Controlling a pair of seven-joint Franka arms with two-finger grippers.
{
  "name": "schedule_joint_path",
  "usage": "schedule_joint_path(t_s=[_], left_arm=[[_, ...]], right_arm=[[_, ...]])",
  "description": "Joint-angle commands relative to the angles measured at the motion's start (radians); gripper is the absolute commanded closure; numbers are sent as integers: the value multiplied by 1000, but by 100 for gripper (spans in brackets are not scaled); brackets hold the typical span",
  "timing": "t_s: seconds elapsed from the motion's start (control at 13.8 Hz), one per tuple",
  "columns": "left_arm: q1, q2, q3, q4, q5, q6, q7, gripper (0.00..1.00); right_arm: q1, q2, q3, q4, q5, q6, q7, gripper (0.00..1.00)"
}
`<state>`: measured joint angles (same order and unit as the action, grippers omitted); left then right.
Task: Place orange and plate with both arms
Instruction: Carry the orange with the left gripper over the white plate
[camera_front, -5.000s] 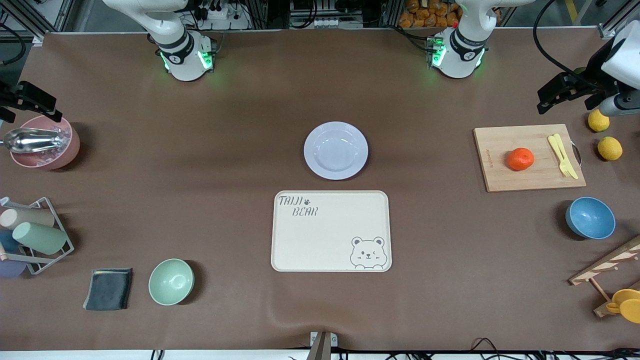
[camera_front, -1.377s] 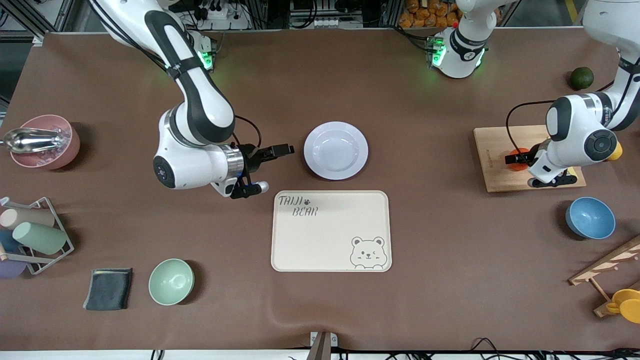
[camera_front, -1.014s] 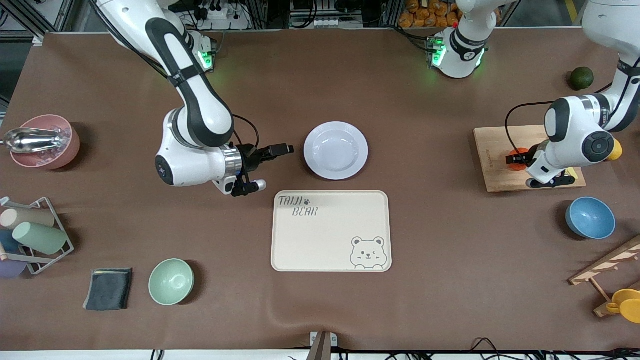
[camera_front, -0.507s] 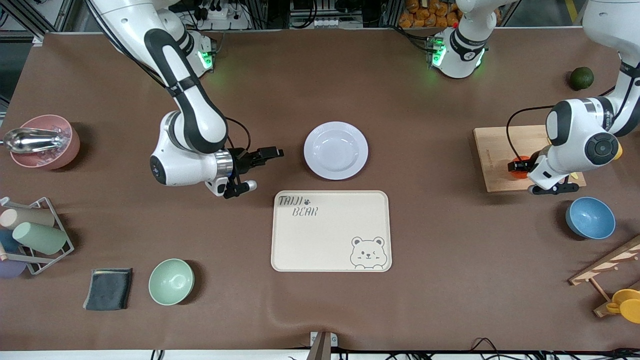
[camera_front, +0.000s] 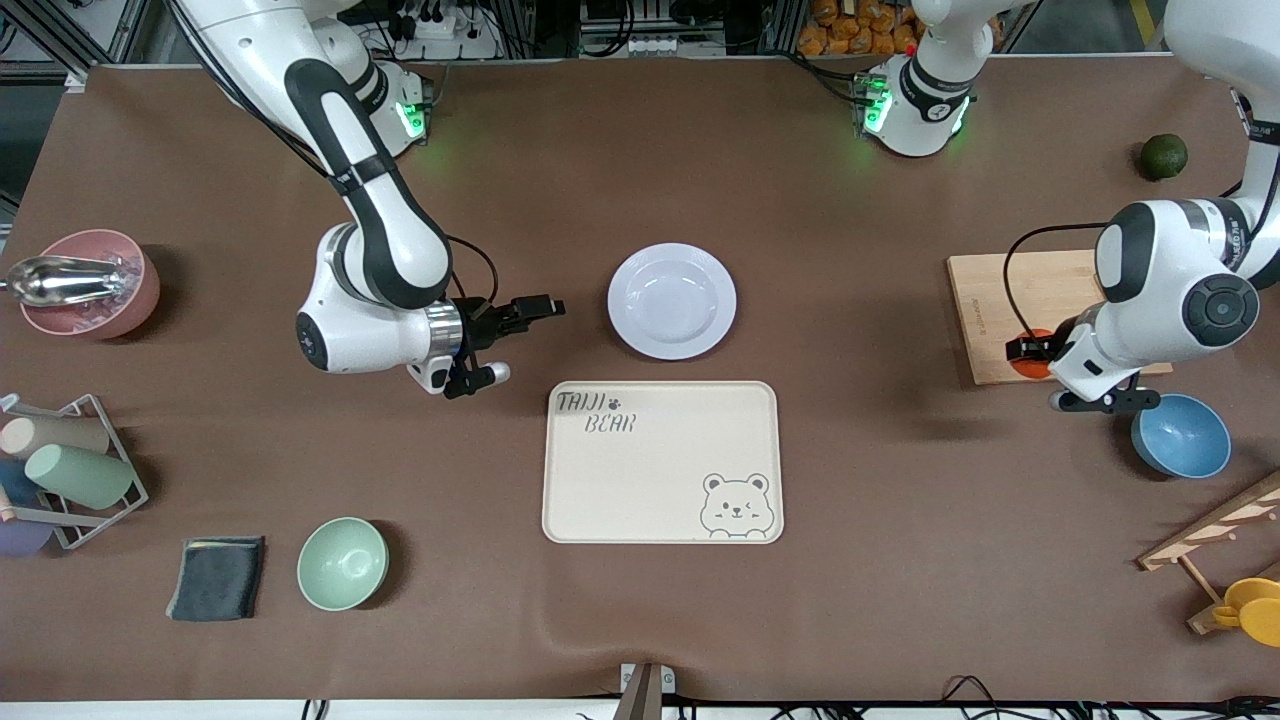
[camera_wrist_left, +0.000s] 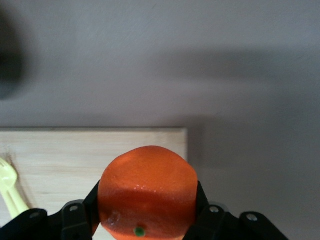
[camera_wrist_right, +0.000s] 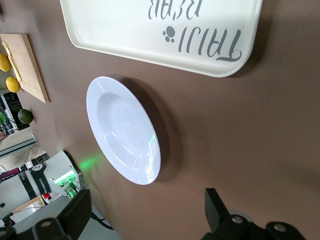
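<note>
A: Orange (camera_wrist_left: 147, 192) status?

B: Pinched in the left gripper (camera_front: 1030, 352), fingers closed on both its sides. It's in the air over the nearer edge of the cutting board (camera_front: 1000, 300). So the pick is done, the drop is not.

A: Plate (camera_front: 672, 300)?

B: Flat on the table, mid-table, just farther from the camera than the bear tray (camera_front: 662, 462). Nobody holds it. Right gripper (camera_front: 520, 330) hangs in the air beside it, toward the right arm's end, fingers spread wide, nothing between them. Wrist view shows the plate ahead of the open fingers, well clear.

A: What's left, then?

B: My guess: carry the orange to the plate where it stands, then set it down there. Roughly a third through.

A: Versus half a second ago?

B: Left gripper has carried the orange further off the board's middle, toward the nearer edge and the blue bowl (camera_front: 1181, 436). Right arm barely shifted, gripper about the same gap from the plate. Plate and tray unmoved. Five seconds back, the orange lay on the board and both arms were parked.
</note>
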<state>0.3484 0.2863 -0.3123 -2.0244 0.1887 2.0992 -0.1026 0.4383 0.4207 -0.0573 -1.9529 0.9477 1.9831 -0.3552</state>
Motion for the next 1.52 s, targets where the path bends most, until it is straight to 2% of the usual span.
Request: schedule_joint_path(t_s=[0.0, 0.14, 0.29, 0.51, 0.65, 0.94, 1.09, 1.3, 1.45], left_arm=[[0, 2, -97, 52, -18, -62, -141, 100], [-23, 11, -189, 61, -28, -70, -311, 100], [-80, 16, -252, 61, -28, -70, -435, 100], [-225, 60, -255, 73, -38, -51, -610, 100], [-311, 109, -255, 120, -38, -48, -734, 100], [-425, 221, -254, 188, -37, -35, -926, 100], [-469, 254, -254, 193, -32, 17, -1049, 100], [-534, 318, -252, 193, -26, 93, -1121, 100], [-575, 327, -252, 194, -25, 117, -1161, 100]], right_arm=[[-24, -34, 10, -31, 22, -12, -21, 0], [-24, -33, 10, -29, 22, -10, -21, 0], [-24, -33, 10, -29, 23, -10, -22, 0], [-24, -33, 10, -29, 23, -10, -22, 0], [-24, -33, 10, -27, 23, -10, -22, 0], [-24, -33, 10, -27, 23, -10, -22, 0], [-24, -33, 10, -27, 23, -10, -22, 0], [-24, -31, 10, -27, 23, -10, -22, 0], [-24, -31, 10, -27, 23, -10, -22, 0]])
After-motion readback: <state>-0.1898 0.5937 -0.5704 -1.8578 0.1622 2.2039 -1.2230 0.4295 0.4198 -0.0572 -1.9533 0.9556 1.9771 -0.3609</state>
